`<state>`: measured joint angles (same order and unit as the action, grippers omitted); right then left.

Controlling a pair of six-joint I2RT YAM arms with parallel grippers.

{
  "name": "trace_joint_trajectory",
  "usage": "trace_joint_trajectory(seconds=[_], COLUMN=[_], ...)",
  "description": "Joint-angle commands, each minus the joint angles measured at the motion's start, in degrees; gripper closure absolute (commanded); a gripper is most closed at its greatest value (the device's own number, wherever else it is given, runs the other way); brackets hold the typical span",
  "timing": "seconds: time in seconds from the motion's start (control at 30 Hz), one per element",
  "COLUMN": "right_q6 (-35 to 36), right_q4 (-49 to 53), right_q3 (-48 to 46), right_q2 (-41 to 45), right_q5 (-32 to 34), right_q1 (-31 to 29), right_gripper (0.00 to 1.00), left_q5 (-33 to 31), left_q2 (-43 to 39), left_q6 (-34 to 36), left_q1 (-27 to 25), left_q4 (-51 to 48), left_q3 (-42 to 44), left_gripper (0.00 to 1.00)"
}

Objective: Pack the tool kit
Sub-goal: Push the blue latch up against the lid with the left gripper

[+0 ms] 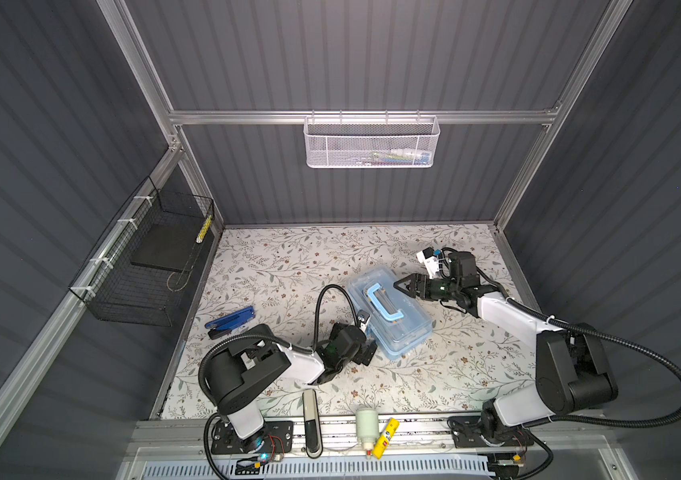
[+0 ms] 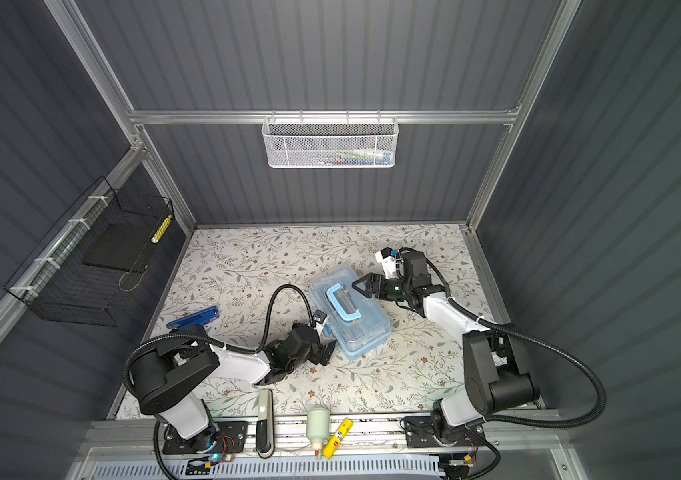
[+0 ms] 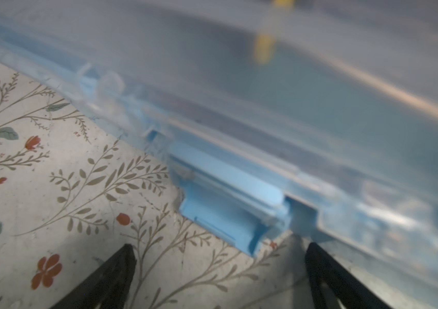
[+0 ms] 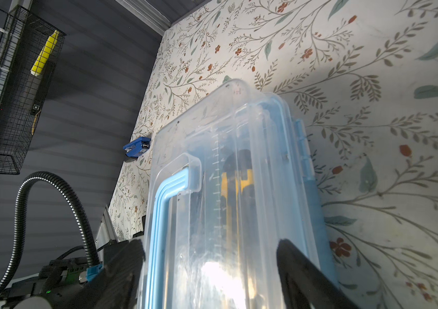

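The tool kit, a light-blue box with its clear lid down, lies slantwise mid-table. Its blue handle lies flat on the lid. A yellow and black tool shows through the lid. My left gripper is low on the table at the kit's near long side. It is open and empty, and the blue latch is just ahead of its fingertips. My right gripper is open over the lid at the kit's far right end. Whether it touches the lid I cannot tell.
A blue folding tool lies at the table's left edge. A black wire basket holding a yellow item hangs on the left wall. A white mesh basket hangs at the back. A grey bar, white canister and yellow tube sit on the front rail.
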<state>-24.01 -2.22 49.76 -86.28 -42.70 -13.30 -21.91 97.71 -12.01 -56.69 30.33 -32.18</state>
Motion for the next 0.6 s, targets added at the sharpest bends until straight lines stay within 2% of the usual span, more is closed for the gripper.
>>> trace_joint_trajectory(seconds=[0.0, 0.13, 0.27, 0.57], right_q6=[-0.1, -0.6, -1.0, 0.2], right_q4=[0.9, 0.1, -0.4, 1.1], right_q3=[-1.4, -2.2, -2.3, -1.7], right_q2=[1.7, 2.3, 2.0, 1.8], right_q5=[-2.0, -1.9, -2.0, -1.5], right_q1=[-0.3, -0.3, -0.3, -0.3], right_gripper=[0.21, 0.21, 0.21, 0.22], left_q5=[-5.3, -9.6, -10.4, -12.4], left_q2=[1.2, 0.1, 0.2, -2.8], left_q6=[-1.3, -2.1, -1.5, -4.3], left_q1=[1.0, 2.0, 2.6, 2.9], left_q4=[-2.8, -4.7, -3.7, -9.9], left_q3=[-3.0, -3.8, -3.8, -4.4], left_gripper=[0.01, 0.0, 0.0, 0.0])
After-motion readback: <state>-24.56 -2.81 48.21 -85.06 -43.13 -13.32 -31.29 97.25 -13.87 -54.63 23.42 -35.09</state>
